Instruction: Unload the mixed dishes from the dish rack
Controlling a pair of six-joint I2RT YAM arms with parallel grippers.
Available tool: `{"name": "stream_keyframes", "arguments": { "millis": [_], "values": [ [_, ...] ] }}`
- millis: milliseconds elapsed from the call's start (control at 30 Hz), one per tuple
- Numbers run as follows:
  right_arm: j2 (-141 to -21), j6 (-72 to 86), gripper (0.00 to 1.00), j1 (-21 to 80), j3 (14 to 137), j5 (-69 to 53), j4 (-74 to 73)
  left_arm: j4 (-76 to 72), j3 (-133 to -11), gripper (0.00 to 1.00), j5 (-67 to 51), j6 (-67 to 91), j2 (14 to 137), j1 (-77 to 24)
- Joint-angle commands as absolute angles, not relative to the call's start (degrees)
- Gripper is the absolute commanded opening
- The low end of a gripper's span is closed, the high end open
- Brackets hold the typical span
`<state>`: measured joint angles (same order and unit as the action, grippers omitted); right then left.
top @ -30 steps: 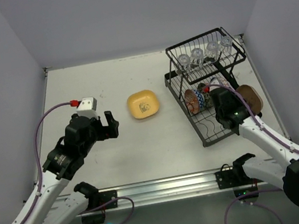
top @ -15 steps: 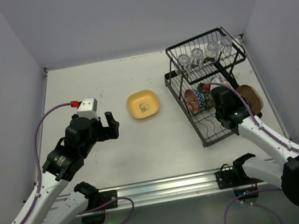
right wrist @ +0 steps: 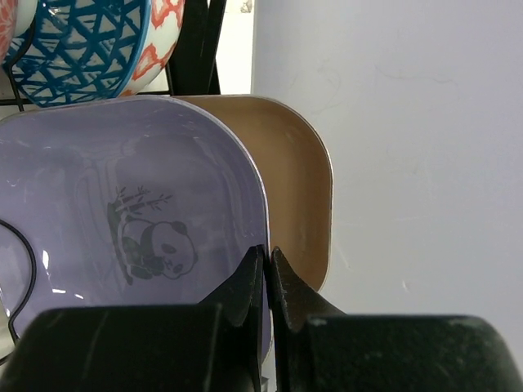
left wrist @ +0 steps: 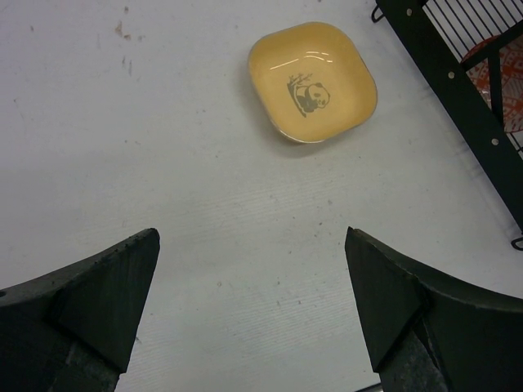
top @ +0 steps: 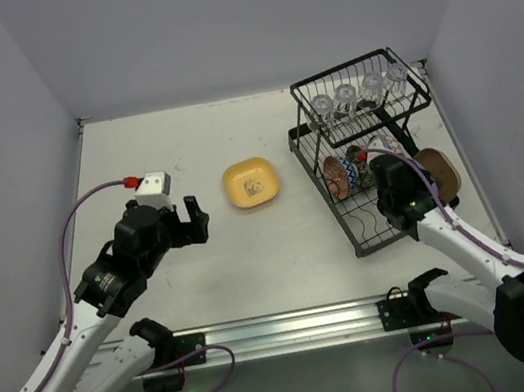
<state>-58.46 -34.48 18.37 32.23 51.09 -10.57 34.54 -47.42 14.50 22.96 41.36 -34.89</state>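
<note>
While my right hand (right wrist: 266, 263) stays pinched on the lavender plate (right wrist: 122, 204) rim in the rack (top: 347, 230), its arm has drawn slightly nearer than a second ago; my left hand (left wrist: 252, 245) hangs spread, unmoved, over the desk (left wrist: 163, 163) short of the yellow plate (left wrist: 312, 80).
</note>
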Motion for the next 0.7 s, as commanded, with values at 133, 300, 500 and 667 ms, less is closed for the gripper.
{"name": "stream_keyframes", "arguments": {
  "millis": [133, 300, 500, 667],
  "values": [
    [-57.5, -38.9, 0.0, 17.9, 31.2, 55.5, -2.8, 34.2, -48.0, 1.0, 16.2, 23.0, 40.4, -35.2],
    [-57.8, -43.7, 0.0, 18.5, 29.4, 58.5, 4.5, 34.0, -47.9, 1.0, 16.2, 23.0, 39.4, -35.2],
    [-57.5, -44.8, 0.0, 19.2, 29.5, 60.5, 5.9, 34.1, -48.0, 1.0, 16.0, 23.0, 39.7, -35.2],
    [-57.5, -40.8, 0.0, 20.1, 31.4, 61.3, 0.0, 34.1, -48.1, 1.0, 16.1, 23.0, 39.5, -35.2]
  ]
}}
